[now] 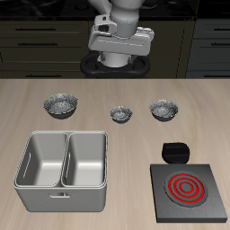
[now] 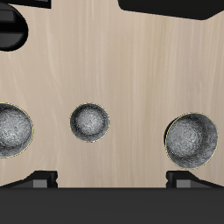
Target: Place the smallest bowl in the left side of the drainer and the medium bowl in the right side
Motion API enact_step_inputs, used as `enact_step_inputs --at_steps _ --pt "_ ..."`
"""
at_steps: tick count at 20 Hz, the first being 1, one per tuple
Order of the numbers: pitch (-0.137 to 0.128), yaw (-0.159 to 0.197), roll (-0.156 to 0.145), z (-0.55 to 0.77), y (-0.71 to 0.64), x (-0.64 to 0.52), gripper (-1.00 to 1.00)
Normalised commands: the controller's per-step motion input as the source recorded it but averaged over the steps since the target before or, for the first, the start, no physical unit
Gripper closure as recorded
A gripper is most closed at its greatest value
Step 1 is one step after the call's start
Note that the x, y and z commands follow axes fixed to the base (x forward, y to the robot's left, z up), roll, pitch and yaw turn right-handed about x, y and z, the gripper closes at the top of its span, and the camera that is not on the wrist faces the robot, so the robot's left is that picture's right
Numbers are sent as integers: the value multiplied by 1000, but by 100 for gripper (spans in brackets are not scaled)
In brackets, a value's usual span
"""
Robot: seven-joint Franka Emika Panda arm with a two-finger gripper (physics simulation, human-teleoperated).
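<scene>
Wooden tabletop, three bowls in a row: the smallest bowl (image 1: 121,113) sits in the middle, the medium bowl (image 1: 164,110) beside it, near the stove (image 1: 189,192). Both drainer (image 1: 63,183) halves look empty. The gripper (image 1: 118,56) hangs high and holds nothing; its jaws are spread. Nothing is placed yet, I'd say; next it must drop onto the smallest bowl's rim.

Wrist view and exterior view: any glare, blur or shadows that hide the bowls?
Wrist view: sharp, evenly lit; the smallest bowl shows its speckled inside clearly, the widest bowl too, the medium bowl cut by the frame edge. Exterior view: no blur; soft shadows only beneath each bowl, darker shading inside the drainer; the claw's fingertips hidden behind its body.
</scene>
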Motion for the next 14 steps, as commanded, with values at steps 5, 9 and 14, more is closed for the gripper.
enact_step_inputs --at_steps 5,9,14 --pt "-3 -46 -18 -264 -59 102 -100" --pt "4 15 -1 -287 -20 142 -100" --pt "-17 20 -10 -175 -9 29 -100"
